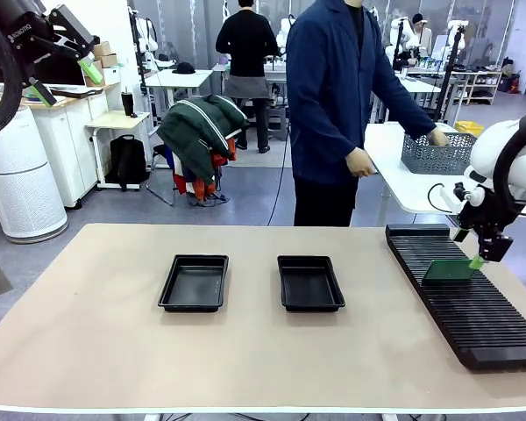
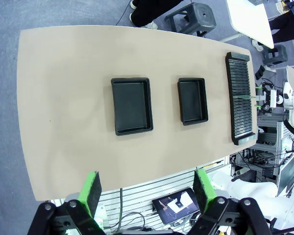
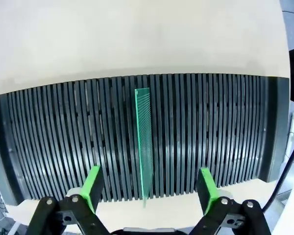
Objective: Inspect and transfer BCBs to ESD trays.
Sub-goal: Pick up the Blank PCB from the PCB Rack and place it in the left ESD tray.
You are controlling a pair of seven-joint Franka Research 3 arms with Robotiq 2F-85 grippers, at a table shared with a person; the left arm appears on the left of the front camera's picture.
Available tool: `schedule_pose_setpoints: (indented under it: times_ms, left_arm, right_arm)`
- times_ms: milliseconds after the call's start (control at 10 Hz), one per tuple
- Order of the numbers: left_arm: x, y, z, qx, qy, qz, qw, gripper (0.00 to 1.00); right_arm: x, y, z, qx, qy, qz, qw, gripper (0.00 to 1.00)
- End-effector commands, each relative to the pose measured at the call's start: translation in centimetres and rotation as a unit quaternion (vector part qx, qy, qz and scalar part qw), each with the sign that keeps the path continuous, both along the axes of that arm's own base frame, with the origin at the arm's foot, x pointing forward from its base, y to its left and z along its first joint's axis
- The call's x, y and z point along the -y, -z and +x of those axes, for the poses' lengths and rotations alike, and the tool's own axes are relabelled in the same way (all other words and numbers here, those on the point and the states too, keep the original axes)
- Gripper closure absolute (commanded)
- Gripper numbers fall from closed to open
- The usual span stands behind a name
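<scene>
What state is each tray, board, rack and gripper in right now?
Left tray: empty.
Right tray: empty.
Rack: one slot filled, others empty.
BCB: upright on edge in a rack slot.
Left gripper: open, raised high, holding nothing.
Right gripper: open, straddling the BCB, not clamped.

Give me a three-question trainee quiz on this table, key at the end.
1. True or false: the left tray and the right tray each hold a board.
2. Where is the board? A) flat in a tray B) upright in a slot of the rack C) in the person's hand
3. Fill in: the right gripper straddles the board with its jaws ____.
Key: 1 false, both are empty; 2 B; 3 open.
</scene>
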State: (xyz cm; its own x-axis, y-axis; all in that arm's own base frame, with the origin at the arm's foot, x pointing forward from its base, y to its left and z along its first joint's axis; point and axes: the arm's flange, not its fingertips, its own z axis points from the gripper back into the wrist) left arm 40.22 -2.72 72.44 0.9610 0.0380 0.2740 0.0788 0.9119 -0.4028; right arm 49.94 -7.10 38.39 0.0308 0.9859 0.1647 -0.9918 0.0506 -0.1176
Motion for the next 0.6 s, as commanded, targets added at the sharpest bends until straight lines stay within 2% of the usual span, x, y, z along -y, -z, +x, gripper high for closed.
schedule_pose_setpoints:
  times_ms: [0, 300, 500]
  left_arm:
    - [-0.1, 0.1, -0.1, 0.003, -0.002, 0.0, 1.0, 0.0]
    - [-0.1, 0.1, -0.1, 0.003, -0.002, 0.0, 1.0, 0.0]
    - [-0.1, 0.1, -0.1, 0.003, -0.002, 0.0, 1.0, 0.0]
  right_arm:
    - [0.0, 1.7, 0.5, 0.015, 0.001, 0.012, 1.0, 0.0]
    - [-0.2, 2.9, 0.7, 0.031, -0.001, 0.002, 1.0, 0.0]
    - [-0.5, 3.2, 1.0, 0.045, 0.02, -0.008, 0.999, 0.0]
